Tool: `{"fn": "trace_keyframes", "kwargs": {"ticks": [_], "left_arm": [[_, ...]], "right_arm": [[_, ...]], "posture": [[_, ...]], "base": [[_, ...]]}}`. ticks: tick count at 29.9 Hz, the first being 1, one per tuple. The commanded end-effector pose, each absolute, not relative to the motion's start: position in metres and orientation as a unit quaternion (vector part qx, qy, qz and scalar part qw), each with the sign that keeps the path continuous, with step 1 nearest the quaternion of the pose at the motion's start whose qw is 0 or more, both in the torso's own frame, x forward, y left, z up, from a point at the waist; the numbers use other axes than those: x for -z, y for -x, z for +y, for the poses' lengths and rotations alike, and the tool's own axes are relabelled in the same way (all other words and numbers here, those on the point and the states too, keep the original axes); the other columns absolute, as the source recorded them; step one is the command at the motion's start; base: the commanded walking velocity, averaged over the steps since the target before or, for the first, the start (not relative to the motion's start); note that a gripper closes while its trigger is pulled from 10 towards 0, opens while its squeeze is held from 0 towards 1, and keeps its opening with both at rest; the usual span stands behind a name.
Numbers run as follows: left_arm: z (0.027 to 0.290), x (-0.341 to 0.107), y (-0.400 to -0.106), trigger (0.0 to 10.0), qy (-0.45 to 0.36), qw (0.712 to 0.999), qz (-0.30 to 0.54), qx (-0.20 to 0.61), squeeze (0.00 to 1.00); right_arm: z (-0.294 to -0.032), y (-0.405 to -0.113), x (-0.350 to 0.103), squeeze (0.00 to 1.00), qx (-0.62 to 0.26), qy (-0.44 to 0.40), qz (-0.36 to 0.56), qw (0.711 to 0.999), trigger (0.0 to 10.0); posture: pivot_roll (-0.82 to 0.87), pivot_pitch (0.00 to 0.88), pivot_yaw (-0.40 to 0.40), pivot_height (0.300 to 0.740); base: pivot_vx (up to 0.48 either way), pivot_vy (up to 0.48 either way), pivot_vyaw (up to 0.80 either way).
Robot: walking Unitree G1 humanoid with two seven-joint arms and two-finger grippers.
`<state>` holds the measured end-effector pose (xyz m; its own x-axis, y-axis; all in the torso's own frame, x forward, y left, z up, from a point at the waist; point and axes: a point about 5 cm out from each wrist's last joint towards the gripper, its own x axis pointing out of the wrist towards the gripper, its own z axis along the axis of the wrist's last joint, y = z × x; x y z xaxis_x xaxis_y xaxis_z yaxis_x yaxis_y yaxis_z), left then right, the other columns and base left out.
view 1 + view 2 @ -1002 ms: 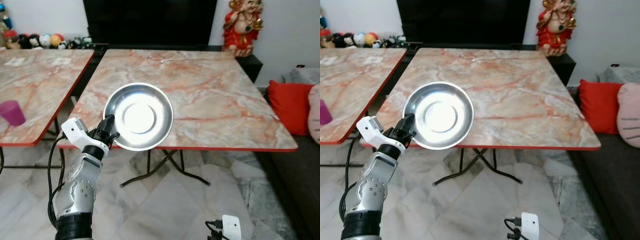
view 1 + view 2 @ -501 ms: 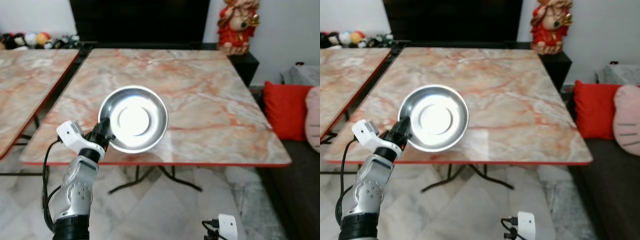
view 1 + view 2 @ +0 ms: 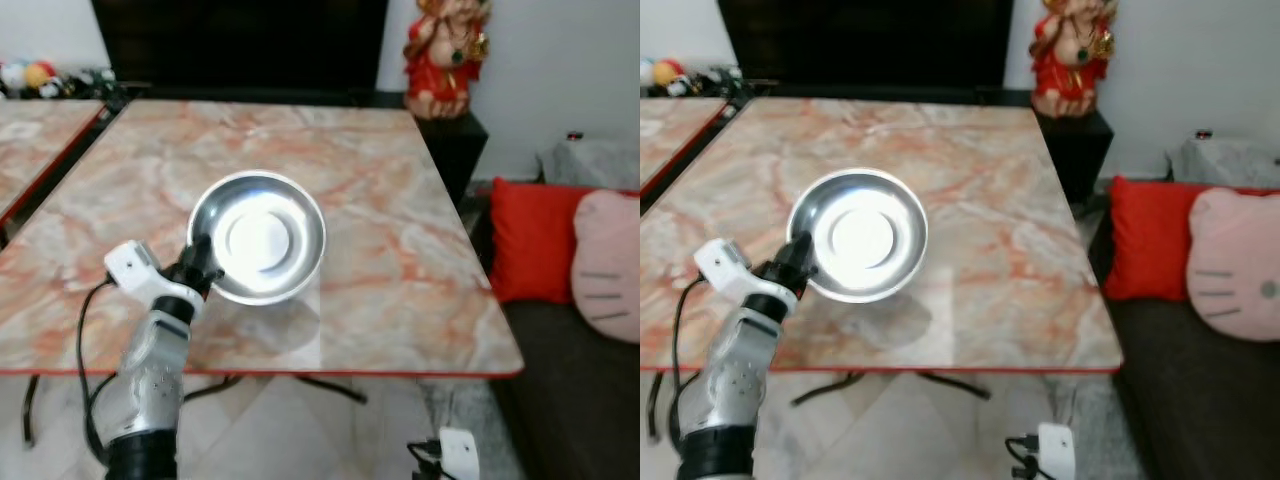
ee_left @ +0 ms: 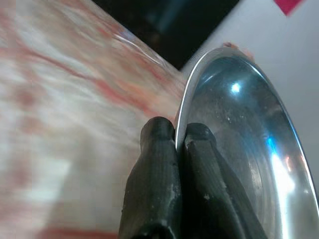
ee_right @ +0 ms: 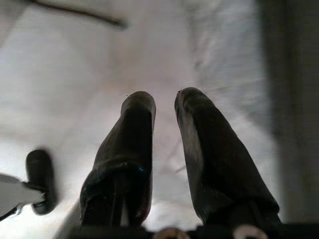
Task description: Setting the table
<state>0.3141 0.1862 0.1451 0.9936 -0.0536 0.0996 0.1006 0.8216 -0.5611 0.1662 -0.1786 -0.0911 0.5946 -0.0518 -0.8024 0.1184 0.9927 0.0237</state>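
Note:
A round shiny steel plate hangs tilted above the near left part of the marble table. My left gripper is shut on the plate's near rim, one finger on each side of the thin edge. The left wrist view shows that pinch close up, with the gripper clamping the plate. My right gripper hangs low over the pale floor, its fingers a little apart with nothing between them.
A red figurine stands on a black cabinet behind the table, beside a dark screen. A dark sofa with a red cushion and a pink cushion lies to the right. A second marble table stands to the left.
The camera has come closer to the table and swung right. The plate, earlier hanging at the table's front edge, now hangs over the tabletop. The left gripper's hold is unchanged.

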Motion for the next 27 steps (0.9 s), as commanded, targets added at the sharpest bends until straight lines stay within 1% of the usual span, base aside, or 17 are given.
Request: {"fn": "trace_keyframes", "kwargs": {"ticks": [1, 3, 5, 10, 14, 15, 16, 18, 19, 21, 25, 27], "left_arm": [[0.198, -0.152, -0.315, 10.0, 0.263, 0.963, -0.05, 0.027, 0.0], [0.2, -0.154, -0.315, 10.0, 0.219, 0.974, -0.042, 0.035, 0.0], [0.2, -0.155, -0.316, 10.0, 0.192, 0.98, -0.038, 0.041, 0.0], [0.205, -0.153, -0.319, 10.0, 0.182, 0.983, -0.023, 0.03, 0.0], [0.21, -0.151, -0.32, 10.0, 0.203, 0.979, -0.017, 0.019, 0.0], [0.214, -0.149, -0.321, 10.0, 0.227, 0.974, -0.011, 0.005, 0.0], [0.214, -0.149, -0.321, 10.0, 0.227, 0.974, -0.011, 0.005, 0.0], [0.22, -0.148, -0.322, 10.0, 0.257, 0.966, -0.014, -0.022, 0.0], [0.227, -0.147, -0.322, 10.0, 0.304, 0.951, -0.017, -0.056, 0.0], [0.232, -0.144, -0.32, 10.0, 0.33, 0.941, -0.008, -0.072, 0.0], [0.234, -0.141, -0.317, 10.0, 0.324, 0.943, 0.009, -0.071, 0.0], [0.237, -0.14, -0.312, 10.0, 0.304, 0.95, 0.024, -0.062, 0.0]], "right_arm": [[-0.17, -0.168, 0.091, 0.0, 0.04, -0.046, 0.447, 0.892, 10.0], [-0.169, -0.168, 0.091, 0.0, 0.04, -0.046, 0.447, 0.892, 10.0], [-0.169, -0.168, 0.091, 0.0, 0.04, -0.046, 0.447, 0.892, 10.0], [-0.166, -0.169, 0.091, 0.0, 0.044, -0.051, 0.445, 0.893, 10.0], [-0.162, -0.17, 0.091, 0.0, 0.047, -0.057, 0.443, 0.894, 10.0], [-0.161, -0.17, 0.091, 0.0, 0.05, -0.062, 0.441, 0.894, 10.0], [-0.161, -0.17, 0.091, 0.0, 0.05, -0.062, 0.441, 0.894, 10.0], [-0.16, -0.17, 0.091, 0.0, 0.051, -0.065, 0.441, 0.894, 10.0], [-0.16, -0.17, 0.091, 0.0, 0.053, -0.065, 0.443, 0.893, 10.0], [-0.16, -0.169, 0.091, 0.0, 0.055, -0.066, 0.444, 0.892, 10.0], [-0.16, -0.168, 0.092, 0.0, 0.052, -0.064, 0.447, 0.891, 10.0], [-0.16, -0.167, 0.092, 0.0, 0.049, -0.064, 0.448, 0.89, 10.0]], "posture": [[0.11, 0.0, -0.058, 0.74], [0.12, 0.0, -0.049, 0.74], [0.13, 0.0, -0.045, 0.74], [0.12, 0.0, -0.001, 0.74], [0.1, 0.0, 0.019, 0.74], [0.09, 0.0, 0.026, 0.74], [0.09, 0.0, 0.026, 0.74], [0.1, 0.0, 0.022, 0.74], [0.1, 0.0, 0.018, 0.74], [0.11, 0.0, 0.013, 0.74], [0.12, 0.0, 0.012, 0.74], [0.13, 0.0, 0.017, 0.74]], "base": [[0.0, 0.0, 0.0], [0.0, 0.0, 0.0], [0.0, 0.0, 0.0], [0.0, 0.0, 0.0], [0.0, 0.0, 0.0], [0.0, 0.0, 0.0], [0.0, 0.0, 0.0], [0.0, 0.0, 0.0], [0.0, 0.0, 0.0], [0.0, 0.0, 0.0], [0.0, 0.0, 0.0], [0.0, 0.0, 0.0]]}}
